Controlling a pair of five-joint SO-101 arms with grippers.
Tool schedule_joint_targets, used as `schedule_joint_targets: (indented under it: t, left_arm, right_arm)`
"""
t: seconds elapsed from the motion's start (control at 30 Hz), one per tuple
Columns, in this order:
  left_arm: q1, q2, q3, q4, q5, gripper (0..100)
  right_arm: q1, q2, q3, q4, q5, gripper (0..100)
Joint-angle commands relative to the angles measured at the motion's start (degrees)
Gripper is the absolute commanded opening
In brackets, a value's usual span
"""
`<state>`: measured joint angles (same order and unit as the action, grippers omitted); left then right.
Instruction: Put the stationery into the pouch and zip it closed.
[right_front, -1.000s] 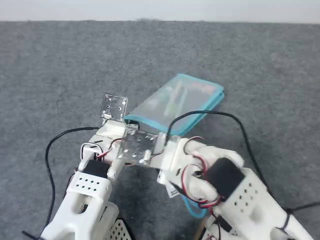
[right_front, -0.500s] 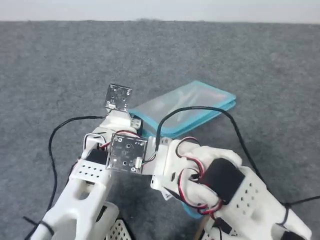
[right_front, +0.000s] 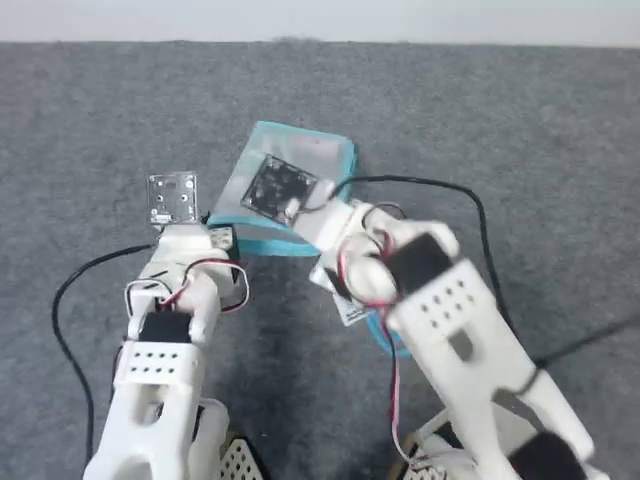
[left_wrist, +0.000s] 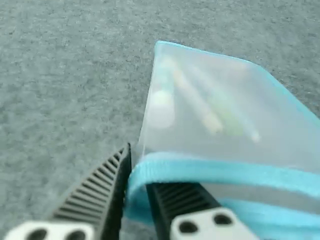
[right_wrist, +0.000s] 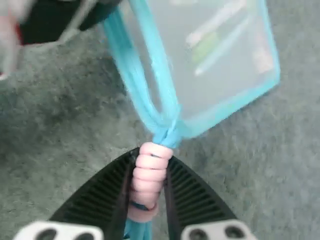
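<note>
- the left fingers (left_wrist: 102, 187) are clamped on the blue zip edge at one end of the pouch (left_wrist: 225, 115).
- the right fingers (right_wrist: 102, 192) are pinched on the pink-wrapped part of the blue strap at a corner.
- to zip well, i'd hold the left end firm and draw the pull straight along a taut band.
- the clear pouch sits between both arms over the grey surface (right_front: 500, 120), with pens (left_wrist: 192, 102) inside.
</note>
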<state>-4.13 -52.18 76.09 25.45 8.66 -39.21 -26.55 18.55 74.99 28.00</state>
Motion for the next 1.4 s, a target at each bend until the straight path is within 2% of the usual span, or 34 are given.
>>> schedule_joint_targets:
  t: [0.0,0.13,0.2,0.4,0.5,0.67,0.73,0.9,1.03,1.17,1.37]
  left_arm:
    - [1.5,-4.0,0.3,0.1,-0.3,1]
    - [5.5,-4.0,1.4,0.1,-0.7,1]
    - [5.5,-4.0,1.5,0.1,-1.2,1]
    - [4.6,-4.0,1.3,-0.1,-1.1,1]
    - [4.6,-4.0,1.2,-0.1,-1.1,1]
    - [4.6,-4.0,1.2,-0.1,-1.1,1]
    - [4.6,-4.0,1.2,-0.1,-1.1,1]
    - [4.6,-4.0,1.2,0.0,-1.1,1]
    - [4.6,-4.0,1.2,0.1,-1.1,1]
    - [4.6,-4.0,1.0,0.1,-1.1,1]
    - [4.6,-4.0,0.1,1.3,-1.2,1]
  right_arm:
    - [-3.6,2.5,-4.4,-1.7,-3.1,0.6]
    - [-15.3,0.4,-4.1,-2.6,-3.5,0.6]
    - [-18.8,-2.9,-2.5,-2.6,-3.3,0.6]
    - [-18.9,-15.1,6.2,-2.9,-3.3,0.9]
    - [-17.9,-15.9,10.9,-2.5,-3.3,7.2]
    - [-14.4,-15.5,17.8,-4.6,-3.1,35.8]
    - [-13.6,-15.6,18.3,-4.4,-1.6,43.3]
    - [-12.2,-16.0,18.4,-3.6,-0.7,40.7]
    - [-5.2,-19.6,19.9,-5.2,1.0,40.7]
    - [3.9,-23.7,29.9,-15.0,4.0,40.7]
    - [5.1,-23.3,43.1,-31.3,6.3,40.8]
